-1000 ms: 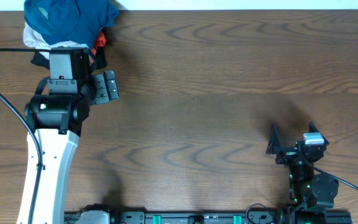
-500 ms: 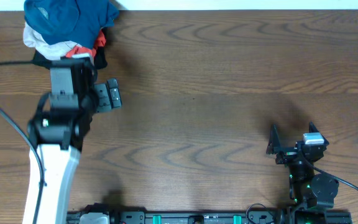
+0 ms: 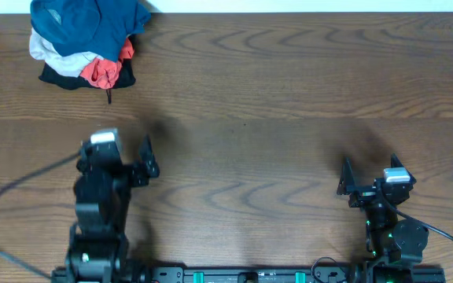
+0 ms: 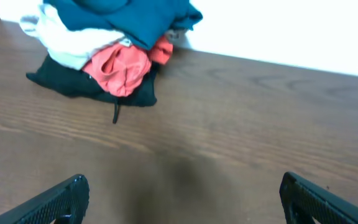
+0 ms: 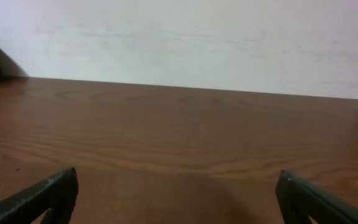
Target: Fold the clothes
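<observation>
Shirt (image 3: 85,23) shows overhead, not from right wrist

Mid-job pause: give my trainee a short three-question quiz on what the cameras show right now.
1. True or false: the teal shirt lies on top of the clothes pile.
2. The bottom garment of that pile, resting on the table, is: A yellow, B black, C green.
3. Fill in: the left gripper and right gripper both have jaws ____, holding nothing.
Key: 1 true; 2 B; 3 open.
</observation>
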Controlling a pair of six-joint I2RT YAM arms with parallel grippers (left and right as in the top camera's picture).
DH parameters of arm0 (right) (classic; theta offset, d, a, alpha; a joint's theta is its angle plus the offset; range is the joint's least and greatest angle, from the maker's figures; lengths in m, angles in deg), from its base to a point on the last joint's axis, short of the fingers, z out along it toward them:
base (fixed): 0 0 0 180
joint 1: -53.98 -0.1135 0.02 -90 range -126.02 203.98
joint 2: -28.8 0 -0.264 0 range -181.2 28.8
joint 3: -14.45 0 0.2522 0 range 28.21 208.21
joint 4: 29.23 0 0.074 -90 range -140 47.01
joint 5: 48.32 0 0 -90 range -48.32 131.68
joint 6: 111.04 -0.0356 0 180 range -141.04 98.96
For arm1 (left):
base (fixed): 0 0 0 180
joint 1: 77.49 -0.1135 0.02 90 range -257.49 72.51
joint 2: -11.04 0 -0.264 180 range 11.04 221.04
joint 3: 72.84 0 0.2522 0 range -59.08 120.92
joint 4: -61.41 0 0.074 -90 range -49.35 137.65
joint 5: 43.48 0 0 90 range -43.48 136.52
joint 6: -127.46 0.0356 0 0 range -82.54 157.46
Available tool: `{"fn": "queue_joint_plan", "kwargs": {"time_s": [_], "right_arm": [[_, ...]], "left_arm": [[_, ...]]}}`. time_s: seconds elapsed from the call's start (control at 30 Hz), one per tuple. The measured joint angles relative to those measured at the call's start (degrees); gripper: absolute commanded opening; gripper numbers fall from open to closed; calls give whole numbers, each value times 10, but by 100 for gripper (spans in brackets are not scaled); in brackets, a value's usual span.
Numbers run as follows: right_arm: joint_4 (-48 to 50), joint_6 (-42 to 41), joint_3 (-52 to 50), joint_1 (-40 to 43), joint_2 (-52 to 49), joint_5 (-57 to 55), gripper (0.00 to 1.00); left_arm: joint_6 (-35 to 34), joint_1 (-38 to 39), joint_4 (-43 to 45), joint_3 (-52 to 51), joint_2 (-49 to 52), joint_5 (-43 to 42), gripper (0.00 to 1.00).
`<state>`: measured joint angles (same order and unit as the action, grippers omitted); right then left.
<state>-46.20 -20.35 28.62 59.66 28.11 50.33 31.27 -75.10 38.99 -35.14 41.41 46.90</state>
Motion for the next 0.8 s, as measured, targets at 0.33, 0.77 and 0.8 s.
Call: {"fn": "queue_joint_plan", "kwargs": {"time_s": [0.33,0.77,0.8], "right_arm": [[0,0,0,0,0,0,99],[0,0,0,0,0,0,99],[0,0,0,0,0,0,99]], "left_arm": [[0,-16,45,-126,-210,0,98],[0,-19,112,-190,-281,0,98],[0,-21,116,-195,-286,0,98]]}}
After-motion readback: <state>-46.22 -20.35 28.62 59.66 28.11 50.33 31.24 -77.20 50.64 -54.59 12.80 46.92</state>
